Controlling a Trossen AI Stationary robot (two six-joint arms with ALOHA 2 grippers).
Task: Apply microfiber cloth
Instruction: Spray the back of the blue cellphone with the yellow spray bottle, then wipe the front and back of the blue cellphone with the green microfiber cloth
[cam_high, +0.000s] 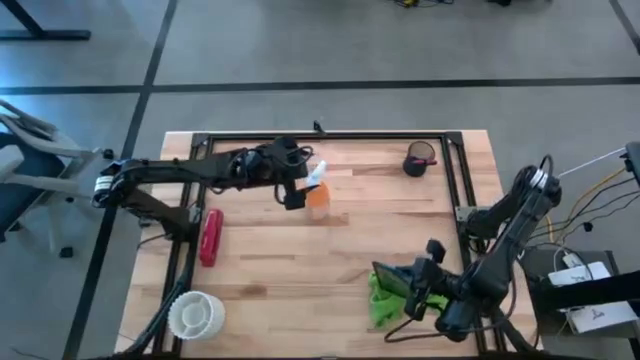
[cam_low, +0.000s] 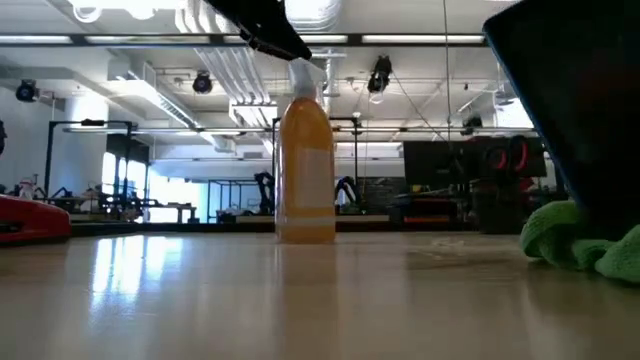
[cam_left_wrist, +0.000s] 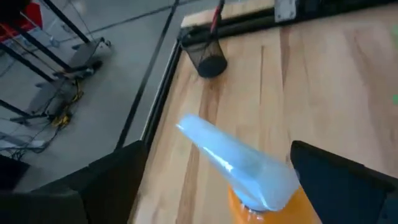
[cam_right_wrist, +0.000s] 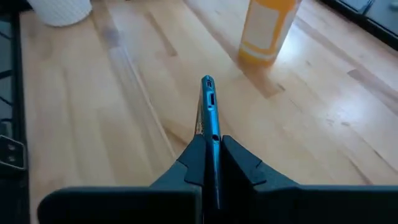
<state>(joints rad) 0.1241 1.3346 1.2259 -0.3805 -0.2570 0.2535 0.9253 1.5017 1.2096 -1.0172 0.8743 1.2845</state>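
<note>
Cloth (cam_high: 382, 301) at table's near right corner, under tablet (cam_high: 392, 281). Right gripper (cam_high: 418, 290) clamps tablet on edge, touching cloth. Left gripper (cam_high: 293, 187) at bottle (cam_high: 317, 199), fingers spread, far.

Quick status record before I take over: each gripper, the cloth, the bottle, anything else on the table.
left gripper: open, around orange spray bottle top
right gripper: shut on tablet, held edge-up
microfiber cloth: bunched on table under tablet, near right corner
other: red stapler, white cup, black mesh cup
</note>
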